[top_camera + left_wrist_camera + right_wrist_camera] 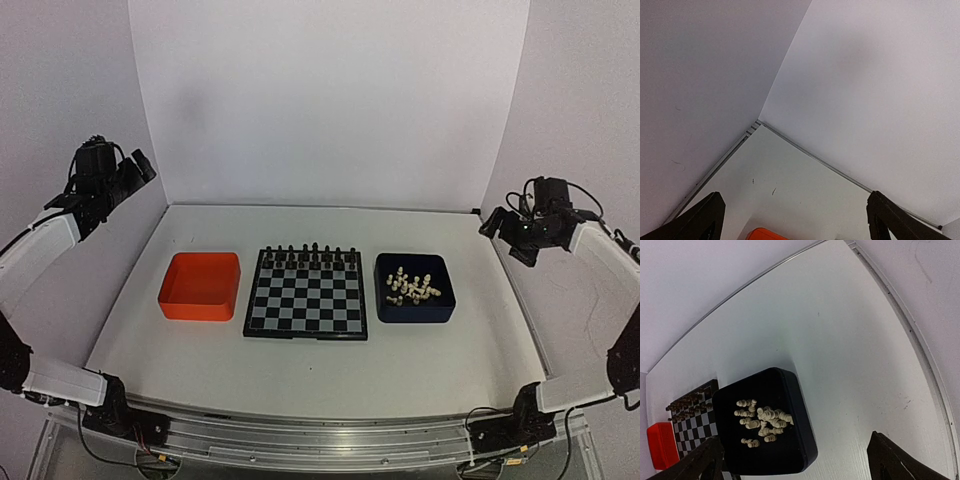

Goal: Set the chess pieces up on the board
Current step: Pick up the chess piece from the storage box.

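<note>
The board [305, 300] with black and silvery-grey checks lies mid-table, with tiny black pieces [308, 254] standing along its far rows. The cream-white chess pieces [411, 286] lie in a heap in the dark blue tray [440, 305] right of the board. They also show in the right wrist view [763, 422], with the board's corner [699, 425] at the left. My left gripper [143, 166] is raised high at the far left, open and empty. My right gripper [495, 226] is raised at the far right, open and empty.
An empty orange tray [200, 285] sits left of the board; its corner shows in the left wrist view [771, 234]. White walls enclose the table on the back and both sides. A metal rail runs along the near edge.
</note>
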{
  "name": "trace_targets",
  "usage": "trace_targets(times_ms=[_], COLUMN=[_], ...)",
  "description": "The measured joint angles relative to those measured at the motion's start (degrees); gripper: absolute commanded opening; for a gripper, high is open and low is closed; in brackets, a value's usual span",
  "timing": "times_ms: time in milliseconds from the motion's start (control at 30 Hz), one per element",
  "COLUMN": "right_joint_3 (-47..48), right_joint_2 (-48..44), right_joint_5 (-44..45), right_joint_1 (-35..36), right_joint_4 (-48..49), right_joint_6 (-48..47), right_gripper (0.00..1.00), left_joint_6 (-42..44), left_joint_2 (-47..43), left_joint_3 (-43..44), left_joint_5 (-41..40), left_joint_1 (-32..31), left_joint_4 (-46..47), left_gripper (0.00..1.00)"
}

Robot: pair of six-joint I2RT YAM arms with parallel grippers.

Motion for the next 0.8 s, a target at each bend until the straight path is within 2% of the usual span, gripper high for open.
trace_targets(times_ms=[133, 267, 467, 667, 800], right_joint_3=[4.3, 15.1, 27.8, 37.7, 41.9], right_joint_2=[4.0, 14.2, 29.7, 43.2, 48.9], right_joint_5=[-5.6, -4.0, 1.1, 6.8, 9.7], right_joint_1=[1.5, 10.7, 20.0, 22.1, 22.3], right_joint_4=[-3.6, -9.5, -16.9, -22.7, -25.3], right_joint_6=[-1.6, -6.8, -14.6, -21.4, -24.3], right_gripper=[0.98, 0.98, 0.82, 0.65, 0.60], left_joint_6=[-0.3, -0.8, -1.4, -1.4, -1.4], left_joint_2=[-0.5, -0.6, -0.3, 1.1, 2.4], left_joint_3=[-0.7, -1.0, -1.0, -1.4, -1.4], left_joint_5=[0.4, 0.7, 1.4, 2.1, 2.3], left_joint_1=[0.0, 0.0, 0.0, 0.0, 0.0], left_joint_4=[-1.5, -1.7, -1.8, -1.8, -1.9], left_gripper=[1.00, 1.00, 1.00, 1.00, 1.00])
